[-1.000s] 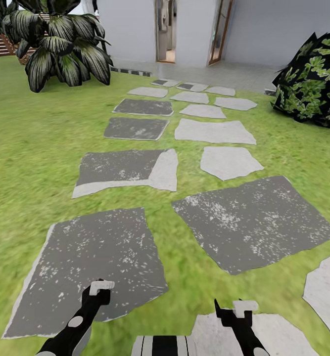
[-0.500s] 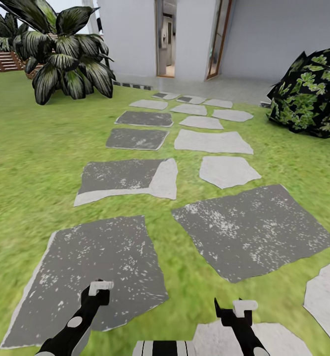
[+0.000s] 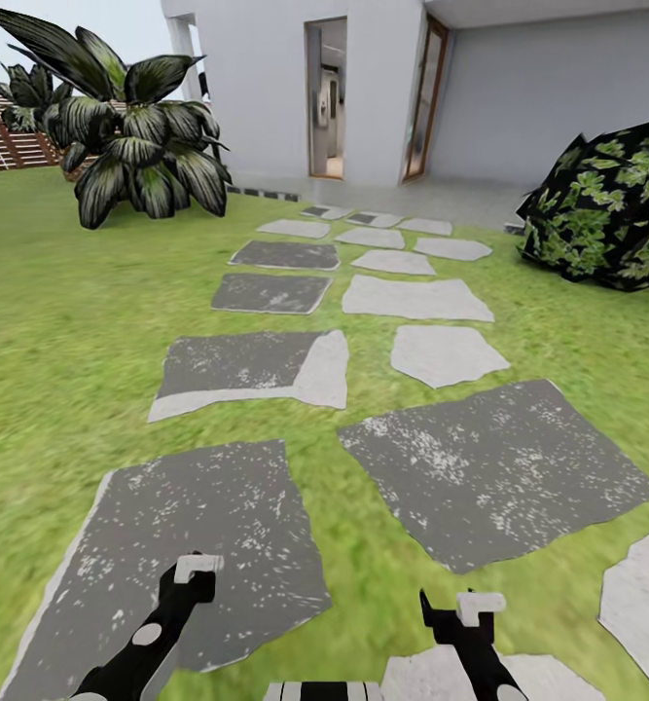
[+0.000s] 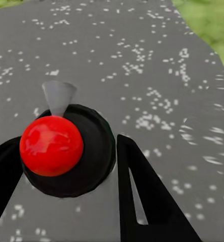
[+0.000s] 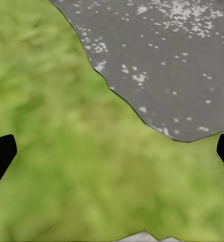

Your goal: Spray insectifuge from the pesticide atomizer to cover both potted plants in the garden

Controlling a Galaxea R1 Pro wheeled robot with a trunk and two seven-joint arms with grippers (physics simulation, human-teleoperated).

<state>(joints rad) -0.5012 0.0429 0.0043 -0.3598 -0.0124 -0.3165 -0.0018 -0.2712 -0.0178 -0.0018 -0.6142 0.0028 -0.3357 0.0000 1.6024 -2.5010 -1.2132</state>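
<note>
My left gripper (image 3: 190, 576) hangs low over a dark grey stepping stone (image 3: 198, 545). In the left wrist view its black fingers (image 4: 142, 191) are closed around a dark round body topped by a red ball (image 4: 51, 145) and a pale cone, which looks like the pesticide atomizer (image 4: 91, 156) seen end-on. Over the grass beside a stone's edge, my right gripper (image 3: 460, 613) is open; its fingertips (image 5: 1, 151) stand wide apart with nothing between them. The two low potted plants are out of view.
Grey stepping stones (image 3: 416, 297) lead across the lawn (image 3: 61, 321) to a white house with an open doorway (image 3: 326, 97). A big dark broad-leaved plant (image 3: 139, 156) stands back left and a round leafy bush (image 3: 606, 209) back right. A brown slatted fence (image 3: 8, 146) lies far left.
The whole head view has shifted: house, plants and stones sit lower and more wall shows, so the camera moved. Both arms hold the same pose.
</note>
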